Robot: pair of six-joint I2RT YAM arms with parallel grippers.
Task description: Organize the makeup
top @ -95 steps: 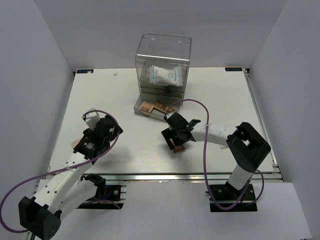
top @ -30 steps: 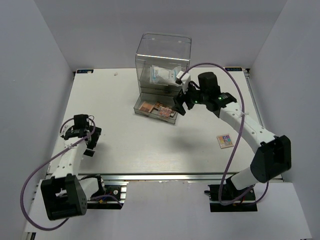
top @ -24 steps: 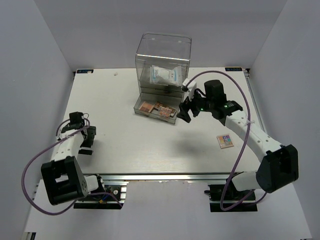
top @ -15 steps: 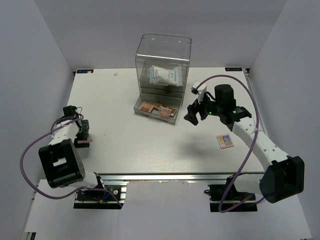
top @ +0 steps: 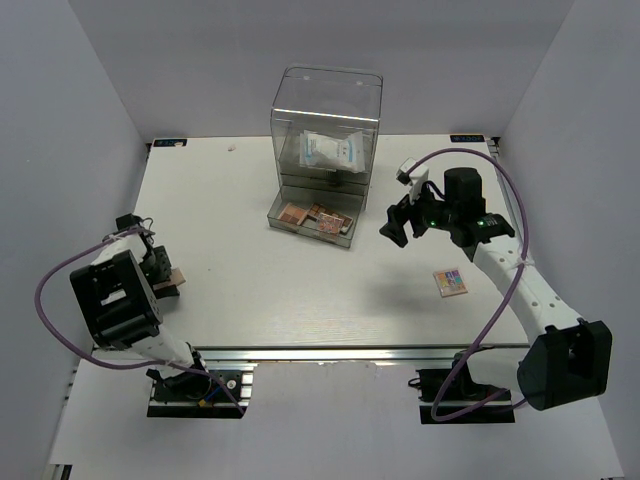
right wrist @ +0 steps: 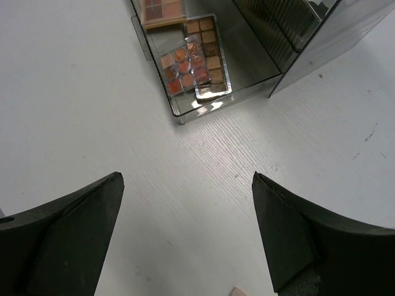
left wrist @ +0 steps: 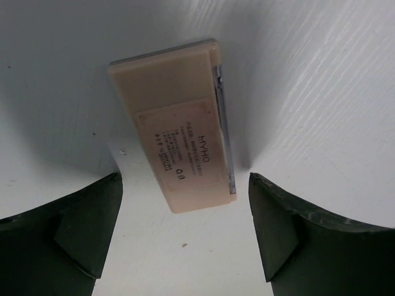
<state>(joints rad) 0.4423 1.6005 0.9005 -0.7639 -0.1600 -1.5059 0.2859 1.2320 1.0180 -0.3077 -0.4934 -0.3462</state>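
"MYHO" label on beige palette (left wrist: 176, 123)

Makeup count: three palettes (right wrist: 185, 65) overlapping in the drawer (right wrist: 203, 106) I think, hard to separate, plus one multicoloured palette (top: 450, 281) and one long narrow palette (left wrist: 176, 142). One white packet (top: 330, 152), one clear box (top: 328, 100), two claws: left claw (left wrist: 185, 216) and right claw (right wrist: 185, 234)

Looks like a robotics lab test cell. Boxed in on three sides by plain pale grey panel walls (top: 90, 100), around a flat white tabletop (top: 250, 300) edged along the near side with a silver slotted aluminium rail (top: 320, 353). Holds a white-and-black jointed left robot arm (top: 105, 290) and a matching right robot arm (top: 520, 285), bolted down on black base plates (top: 225, 390) and trailing looped purple cables (top: 41, 297).
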